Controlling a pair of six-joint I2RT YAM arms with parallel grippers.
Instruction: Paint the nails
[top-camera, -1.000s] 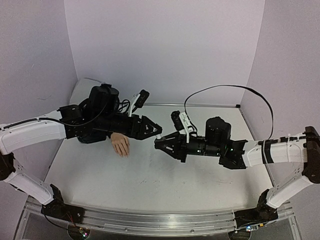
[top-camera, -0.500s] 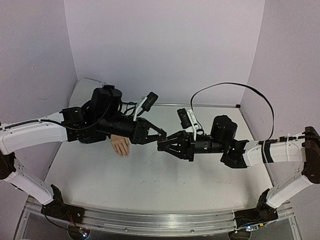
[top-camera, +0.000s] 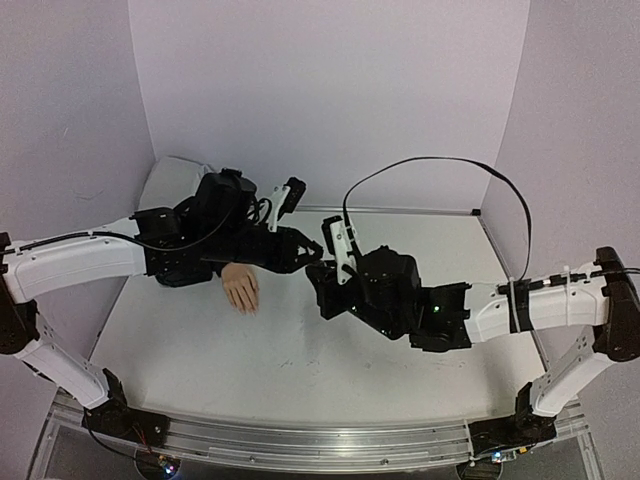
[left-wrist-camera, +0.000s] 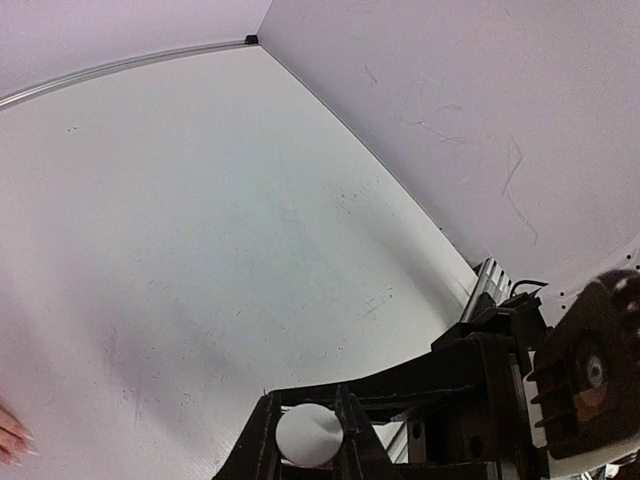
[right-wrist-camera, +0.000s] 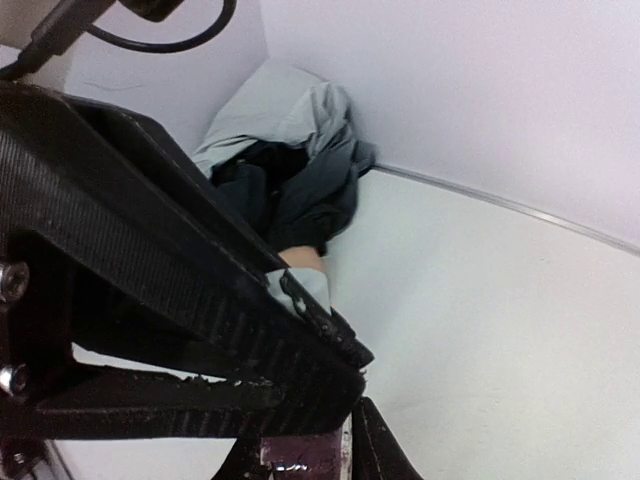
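The peach mannequin hand (top-camera: 241, 288) lies palm down on the table with its black sleeve under my left arm. Its nails are too small to make out from above; two fingertips (left-wrist-camera: 10, 442) show at the left wrist view's edge. My left gripper (top-camera: 314, 257) is shut on the round white cap (left-wrist-camera: 308, 434) of the nail-polish bottle. My right gripper (top-camera: 320, 284) meets it tip to tip above the table, shut on the dark purple bottle (right-wrist-camera: 298, 458). The left gripper's black fingers (right-wrist-camera: 180, 300) fill much of the left half of the right wrist view.
A crumpled grey and black cloth (right-wrist-camera: 290, 170) lies in the back left corner behind the mannequin hand. Purple walls close the table (top-camera: 300, 370) on three sides. The metal rail (top-camera: 300, 440) with both arm bases runs along the near edge.
My left gripper has gone from open to shut on the white cap. The right arm has pushed left and rolled its wrist, bringing the bottle in under the left fingers.
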